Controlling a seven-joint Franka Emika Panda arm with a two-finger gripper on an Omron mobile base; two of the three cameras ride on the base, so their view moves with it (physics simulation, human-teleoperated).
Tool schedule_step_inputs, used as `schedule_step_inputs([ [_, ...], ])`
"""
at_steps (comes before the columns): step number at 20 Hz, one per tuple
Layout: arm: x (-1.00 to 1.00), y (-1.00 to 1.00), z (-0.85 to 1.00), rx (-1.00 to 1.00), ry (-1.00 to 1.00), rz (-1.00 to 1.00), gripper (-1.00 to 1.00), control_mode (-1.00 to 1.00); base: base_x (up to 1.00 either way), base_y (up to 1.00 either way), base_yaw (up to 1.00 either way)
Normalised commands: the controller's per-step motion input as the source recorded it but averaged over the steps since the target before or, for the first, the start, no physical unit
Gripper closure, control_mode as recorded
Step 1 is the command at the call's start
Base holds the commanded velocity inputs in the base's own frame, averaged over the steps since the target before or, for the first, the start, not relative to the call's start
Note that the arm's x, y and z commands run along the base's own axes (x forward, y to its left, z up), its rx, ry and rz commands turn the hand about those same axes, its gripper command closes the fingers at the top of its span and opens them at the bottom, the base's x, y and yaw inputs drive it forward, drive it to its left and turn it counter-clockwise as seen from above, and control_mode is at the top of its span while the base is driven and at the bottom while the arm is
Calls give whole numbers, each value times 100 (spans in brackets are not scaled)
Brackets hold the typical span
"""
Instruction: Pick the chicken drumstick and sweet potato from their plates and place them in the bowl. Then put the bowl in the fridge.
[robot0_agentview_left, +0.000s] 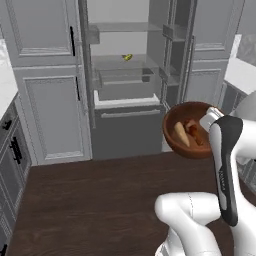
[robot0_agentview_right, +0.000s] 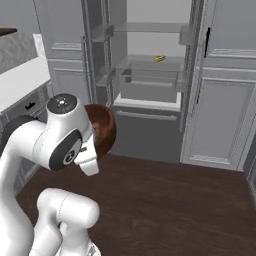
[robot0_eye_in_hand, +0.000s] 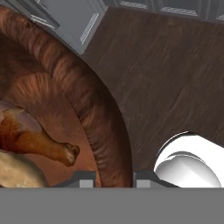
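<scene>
The reddish-brown wooden bowl (robot0_agentview_left: 172, 120) hangs in the air, tilted, in front of the open fridge (robot0_agentview_left: 125, 80). Inside it lie the pale tan sweet potato (robot0_agentview_left: 181, 134) and the redder chicken drumstick (robot0_agentview_left: 194, 131). My gripper (robot0_agentview_left: 210, 121) is shut on the bowl's right rim. In the hand view the rim (robot0_eye_in_hand: 87, 100) runs between my fingertips (robot0_eye_in_hand: 87, 178), with the drumstick (robot0_eye_in_hand: 35, 140) and the sweet potato (robot0_eye_in_hand: 17, 173) to the left. In the right base view the bowl (robot0_agentview_right: 104, 131) sits behind my arm's wrist. The plates are out of view.
The fridge (robot0_agentview_right: 150, 85) stands open with glass shelves, a clear drawer (robot0_agentview_left: 122, 77) and a small yellow item (robot0_agentview_left: 128, 57) on a shelf. Grey cabinets (robot0_agentview_left: 50, 100) flank it. A pale counter (robot0_agentview_left: 242, 75) lies to the right, above dark wooden floor (robot0_agentview_left: 100, 200).
</scene>
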Motion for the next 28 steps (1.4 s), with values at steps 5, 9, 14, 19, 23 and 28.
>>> schedule_step_inputs([
  [5, 0, 0, 0, 0, 0, 0, 100, 100, 100, -18, 0],
  [9, 0, 0, 0, 0, 0, 0, 100, 100, 100, -28, 0],
  [14, 0, 0, 0, 0, 0, 0, 100, 100, 100, -2, 0],
  [19, 0, 0, 0, 0, 0, 0, 100, 100, 100, -10, 0],
  [23, 0, 0, 0, 0, 0, 0, 100, 100, 100, 0, 0],
  [28, 0, 0, 0, 0, 0, 0, 100, 100, 100, 0, 0],
])
